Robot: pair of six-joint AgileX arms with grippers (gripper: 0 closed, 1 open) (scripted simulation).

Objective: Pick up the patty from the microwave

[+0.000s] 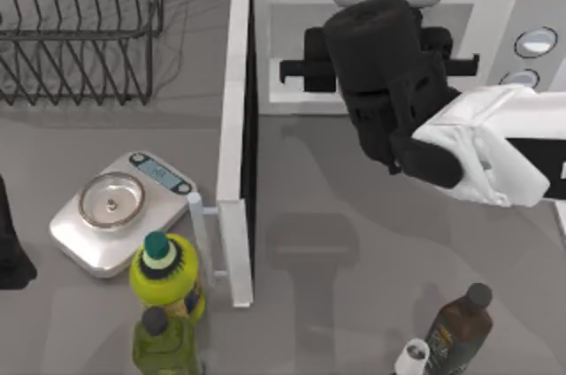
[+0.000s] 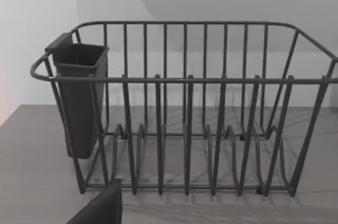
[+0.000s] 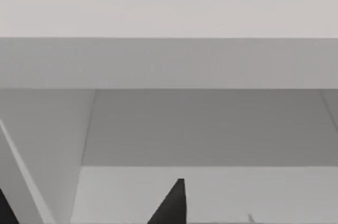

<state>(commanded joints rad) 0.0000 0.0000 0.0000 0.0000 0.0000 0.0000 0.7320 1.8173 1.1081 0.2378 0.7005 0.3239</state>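
At the near edge of the desk [image 1: 354, 242], toward its right corner, stand a dark brown bottle [image 1: 460, 326] and, just beside it, a small white-capped container [image 1: 412, 357]. Toward the near left stands a yellow-green bottle [image 1: 164, 273] with a dark green cap, and a second olive-green bottle [image 1: 159, 344] sits just in front of it at the edge. Just behind these rests a silver kitchen scale [image 1: 115, 216] with a round pan and a small display. At the left edge of the desk a dark part of the left arm [image 1: 11, 247] is parked; its claw's state cannot be told.

Farther back, the microwave [image 1: 380, 48] stands against the far edge toward the right, its white door [image 1: 237, 145] swung open and reaching out toward the near side, close to the scale and the bottles. Two round silver dials [image 1: 535, 43] sit on its grey panel at the right. The right arm, white with a black wrist, reaches in from the right edge, and the right claw [image 1: 376, 65] is at the microwave's opening, pointed into the cavity. The right wrist view looks into the pale bare interior, with two dark fingertips [image 3: 171, 205] showing; whether this claw is open or closed cannot be told. The patty cannot be made out in the microwave from these views.

In the far left corner stands a dark wire dish rack [image 1: 80, 26], with a dark cutlery cup [image 2: 79, 97] hung on one end.
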